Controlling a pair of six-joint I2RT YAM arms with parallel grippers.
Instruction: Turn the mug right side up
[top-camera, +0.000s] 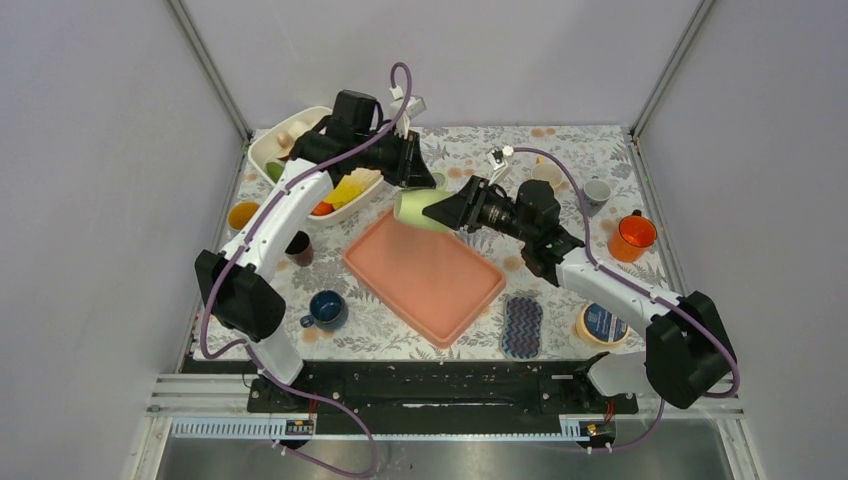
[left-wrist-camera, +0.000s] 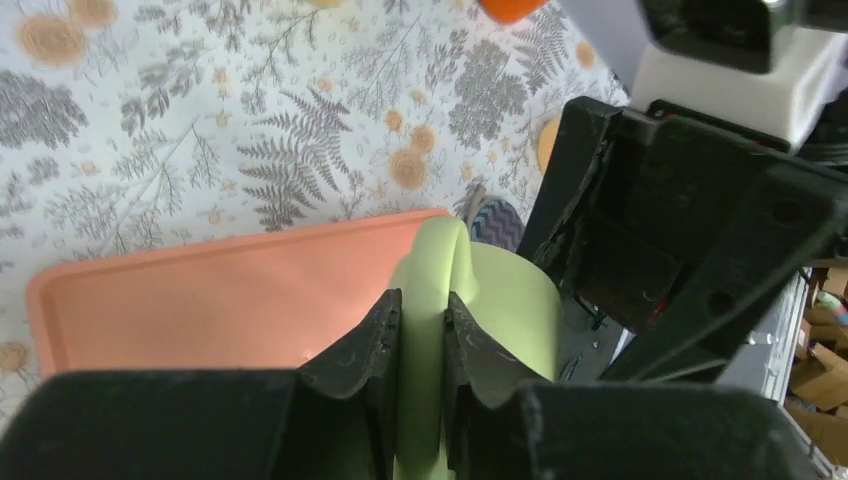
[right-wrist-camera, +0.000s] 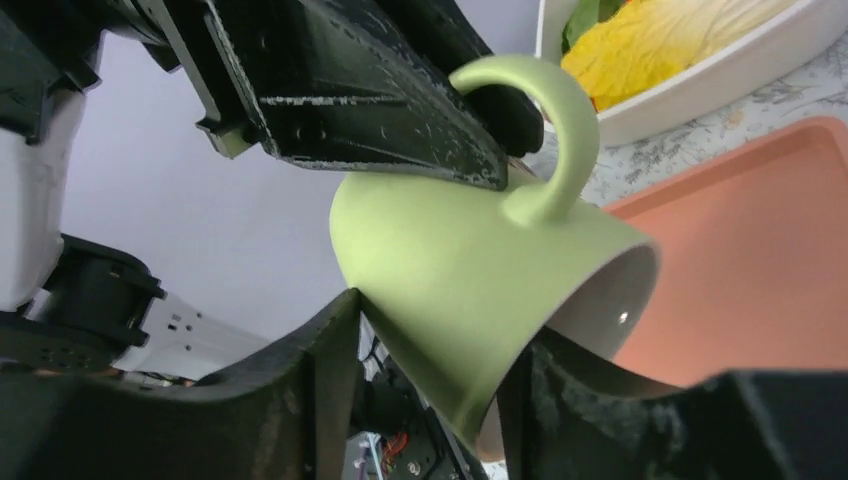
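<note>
While the left tool (left-wrist-camera: 421, 322) pinches the mug (right-wrist-camera: 450, 260) by its handle, the right tool (right-wrist-camera: 432, 392) clamps its rim (dish (right-wrist-camera: 700, 92) holds food).

Lime-grn mug (right-wrist-camera: 470, 300), salmon tray (top-camera: 425, 275), table (left-wrist-camera: 200, 130) w/ grey fern print

Tilted green mug (right-wrist-camera: 450, 290) between right fingers (right-wrist-camera: 300, 400)

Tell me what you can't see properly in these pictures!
- Top view: part of the mug handle, hidden by the left gripper.
- Right wrist view: the mug's inside bottom, covered by a finger of the right gripper.
- Left wrist view: the mug's opening, facing away; the handle's lower part, cut off by the bottom edge.
- Top view: part of the bowl, under the left arm.
</note>
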